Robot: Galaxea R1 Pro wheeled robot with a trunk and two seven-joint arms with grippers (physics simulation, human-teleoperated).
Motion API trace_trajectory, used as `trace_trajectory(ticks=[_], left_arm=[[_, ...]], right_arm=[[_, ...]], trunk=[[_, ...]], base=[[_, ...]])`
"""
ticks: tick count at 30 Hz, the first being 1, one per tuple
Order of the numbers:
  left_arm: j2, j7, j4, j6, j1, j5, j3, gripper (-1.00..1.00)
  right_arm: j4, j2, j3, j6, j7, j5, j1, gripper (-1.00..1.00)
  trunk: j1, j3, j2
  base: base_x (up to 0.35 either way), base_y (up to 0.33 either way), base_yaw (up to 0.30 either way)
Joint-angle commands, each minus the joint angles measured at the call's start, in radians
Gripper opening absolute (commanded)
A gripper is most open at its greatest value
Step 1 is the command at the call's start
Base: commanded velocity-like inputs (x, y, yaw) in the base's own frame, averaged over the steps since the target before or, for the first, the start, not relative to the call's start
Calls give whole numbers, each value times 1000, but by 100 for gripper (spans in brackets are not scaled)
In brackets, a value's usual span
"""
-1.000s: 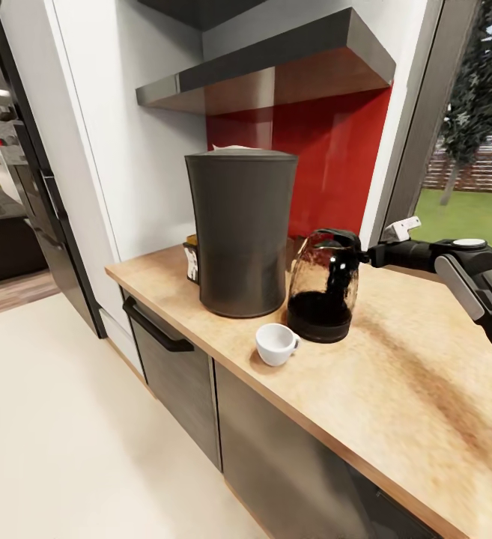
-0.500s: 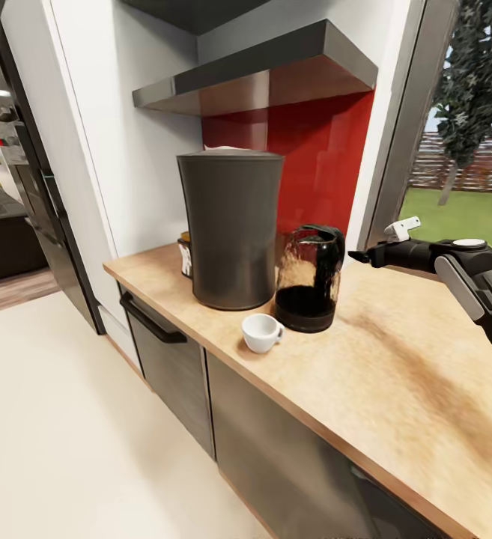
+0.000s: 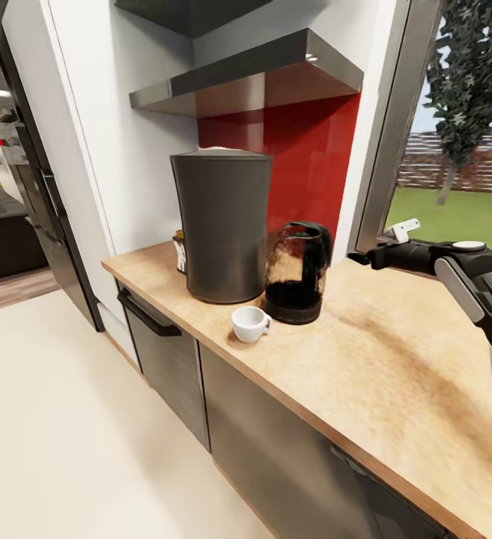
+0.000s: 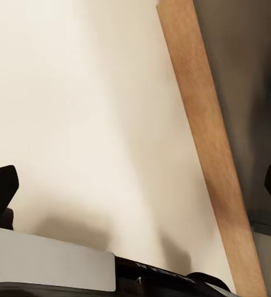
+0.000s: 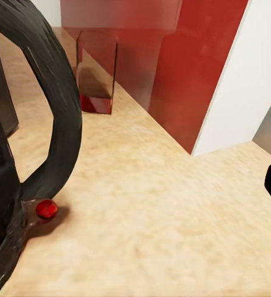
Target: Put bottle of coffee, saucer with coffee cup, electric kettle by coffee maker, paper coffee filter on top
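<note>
Right gripper [image 3: 359, 258], fingers parted and empty, sits just beside the glass electric kettle [image 3: 296, 272], level with its black loop handle.

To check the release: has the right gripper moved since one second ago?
Yes: the right gripper has backed off the electric kettle handle, toward the window side.

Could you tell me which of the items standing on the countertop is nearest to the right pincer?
The electric kettle, the glass-bodied one with the black handle; the coffee maker and white coffee cup stand farther from the right pincer.
</note>
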Motion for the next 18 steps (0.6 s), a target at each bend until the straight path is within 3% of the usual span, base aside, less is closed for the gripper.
trace_trajectory(ticks=[1, 9, 18], left_arm=[[0, -3, 1, -5, -1, -8, 8, 100], [0, -3, 1, -5, -1, -8, 8, 100], [0, -2, 1, -5, -1, -8, 8, 100]], right_arm=[[-3, -1, 2, 4, 0, -3, -1, 100], [-13, -1, 2, 2, 38, -2, 11, 100], [-14, -2, 2, 2, 53, 1, 13, 100]], trunk=[[0, -1, -1], [0, -1, -1], [0, -1, -1]], base=[[-13, 60, 0], [-50, 184, 0], [-10, 35, 0]])
